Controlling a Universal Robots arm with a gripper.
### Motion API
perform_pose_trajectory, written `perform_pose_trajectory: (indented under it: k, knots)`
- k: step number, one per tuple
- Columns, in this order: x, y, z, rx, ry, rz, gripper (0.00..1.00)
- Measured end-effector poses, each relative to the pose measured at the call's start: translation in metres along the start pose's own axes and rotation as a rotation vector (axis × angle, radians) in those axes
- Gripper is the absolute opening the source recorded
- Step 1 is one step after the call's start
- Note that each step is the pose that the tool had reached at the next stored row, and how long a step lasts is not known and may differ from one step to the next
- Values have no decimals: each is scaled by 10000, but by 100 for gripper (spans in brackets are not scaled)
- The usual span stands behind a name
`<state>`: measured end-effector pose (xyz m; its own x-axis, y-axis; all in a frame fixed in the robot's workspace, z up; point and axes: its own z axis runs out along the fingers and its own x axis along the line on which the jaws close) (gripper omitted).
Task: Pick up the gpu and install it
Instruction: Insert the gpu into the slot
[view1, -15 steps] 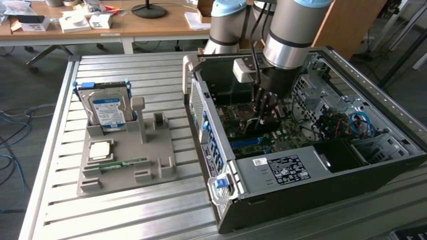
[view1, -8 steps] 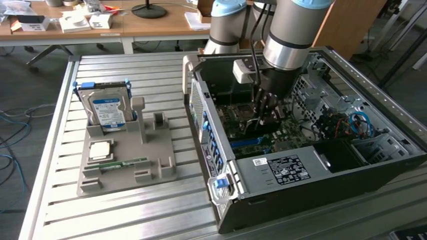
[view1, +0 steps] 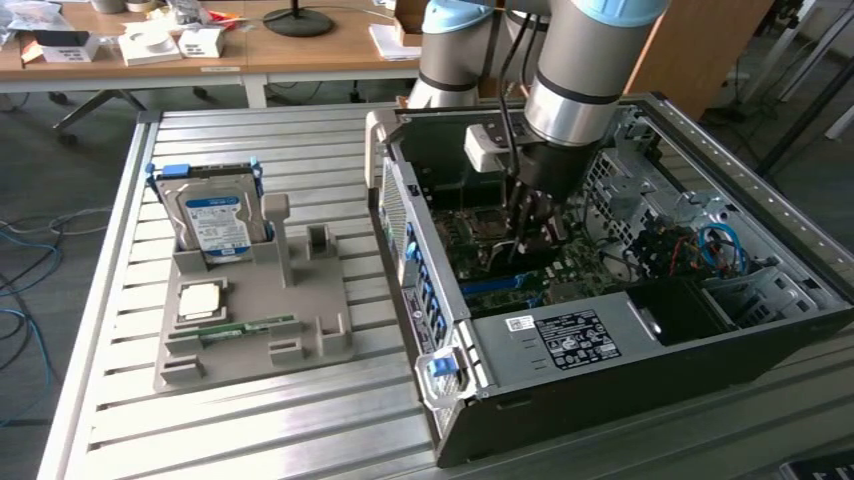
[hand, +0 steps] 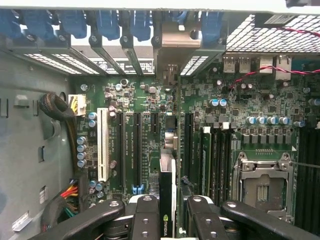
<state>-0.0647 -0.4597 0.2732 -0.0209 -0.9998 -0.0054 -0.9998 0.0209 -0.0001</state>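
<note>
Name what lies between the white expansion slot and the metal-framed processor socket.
Wrist view: black card slots, the thin dark gpu edge-on, and dark memory slots.

The exterior view looks steeply down from a raised spot, some way off, across the slatted aluminium surface (view1: 267, 420) into the open black metal computer case (view1: 641, 400). The wrist view sits close behind the black two-fingered tool (hand: 172, 205) and faces into that case. Both views share the green motherboard (view1: 481, 265) (hand: 150, 100).
</note>
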Motion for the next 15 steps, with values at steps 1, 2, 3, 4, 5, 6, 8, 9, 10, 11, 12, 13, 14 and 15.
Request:
perform_pose_trajectory:
  k: [1,2,3,4,5,6,8,9,10,11,12,13,14,15]
  knots:
    - [0,0,7,0,1,0,26]
    - [0,0,7,-1,3,0,26]
    - [0,0,7,-1,2,0,26]
    - [0,0,7,-1,2,0,26]
    - [0,0,8,-1,3,0,26]
    - [-1,0,18,2,-4,0,26]
    - [0,1,25,0,0,0,26]
    - [0,1,25,0,1,0,26]
    - [0,1,25,0,2,0,26]
    - [0,1,25,0,1,0,26]
    - [0,3,25,0,0,1,26]
    - [0,6,25,0,0,2,26]
    - [0,9,26,0,-1,2,26]
    - [0,9,26,0,0,0,26]
